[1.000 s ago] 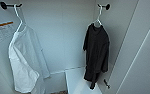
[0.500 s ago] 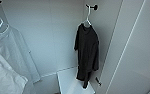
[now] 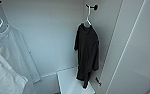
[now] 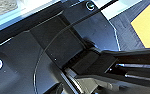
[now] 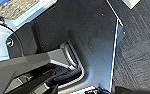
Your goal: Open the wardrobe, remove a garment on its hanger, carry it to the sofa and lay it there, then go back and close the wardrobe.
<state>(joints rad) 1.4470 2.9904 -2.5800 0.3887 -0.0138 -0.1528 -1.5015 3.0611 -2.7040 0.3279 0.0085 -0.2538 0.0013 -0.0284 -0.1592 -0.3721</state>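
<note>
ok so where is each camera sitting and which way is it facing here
head view: high on the robot, looking into the wardrobe at the black garment on its hanger and a white top; none of the robot's body in it.
left wrist view: on the left wrist, facing down past the robot's dark plate to the floor.
right wrist view: on the right wrist, likewise over its plate.
shared: both wrist views catch dark carpet.

I'm seeing the garment (image 3: 87, 53) hanging as soft, limp matt black cloth, the wardrobe (image 3: 53, 37) walls looking smooth matt white, the carpet (image 5: 138, 50) showing rough grey weave.
</note>
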